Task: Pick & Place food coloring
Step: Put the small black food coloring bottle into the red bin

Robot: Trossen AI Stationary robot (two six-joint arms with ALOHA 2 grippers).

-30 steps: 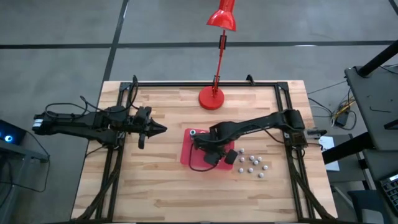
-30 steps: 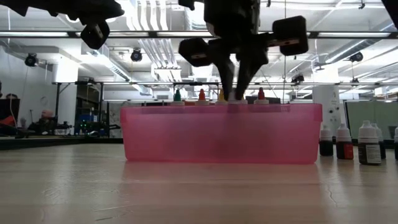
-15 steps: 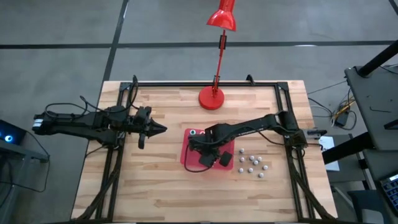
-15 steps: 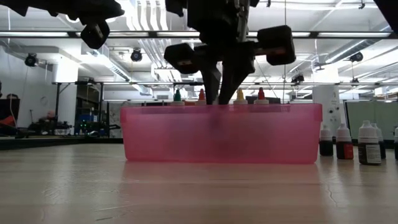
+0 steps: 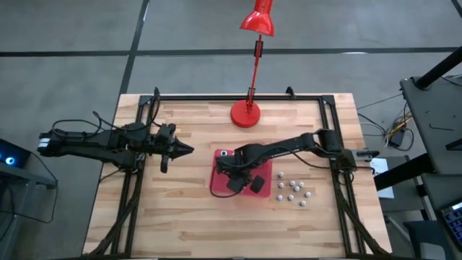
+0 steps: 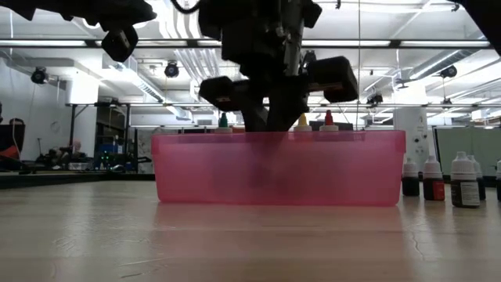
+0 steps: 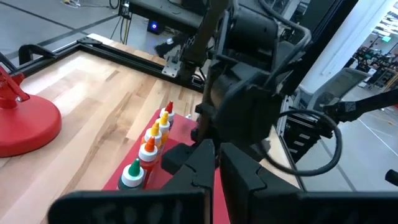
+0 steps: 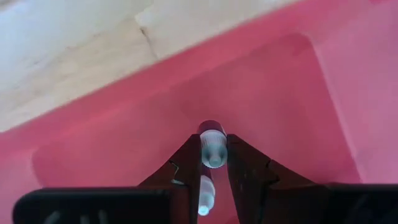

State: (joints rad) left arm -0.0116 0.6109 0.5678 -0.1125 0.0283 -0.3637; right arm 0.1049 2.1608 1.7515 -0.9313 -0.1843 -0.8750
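A red tray [image 5: 216, 186] sits mid-table. A row of food coloring bottles stands along one of its walls, with green [image 7: 132, 174], orange [image 7: 148, 149], yellow [image 7: 159, 127] and red [image 7: 168, 111] caps. My right gripper [image 8: 213, 146] points steeply down inside the tray and is shut on one more small pale food coloring bottle [image 8: 212, 149]. In the low view the right gripper [image 6: 266, 125] dips below the tray rim [image 6: 278, 135]. My left gripper [image 5: 189, 149] waits shut to the tray's left, above the table. My right gripper pinches the small bottle's white cap between its two fingertips, coming from above and pointing steeply down. The bottle's lower end [image 8: 212, 130] sticks out past the fingertips toward the tray floor. Whether it touches the floor I cannot tell.
Several small dark bottles with white caps [image 6: 442, 178] stand on the wood right of the tray and show as grey-white dots [image 5: 292, 189] from above. A red desk lamp's base [image 5: 245, 113] stands at the far edge. Bare wood lies near and left of the tray.
My right gripper has gone down and toward the table's left with the bottle. It was above the tray's rim and now reaches into the tray near its left part. Its fingers stay shut on the bottle.
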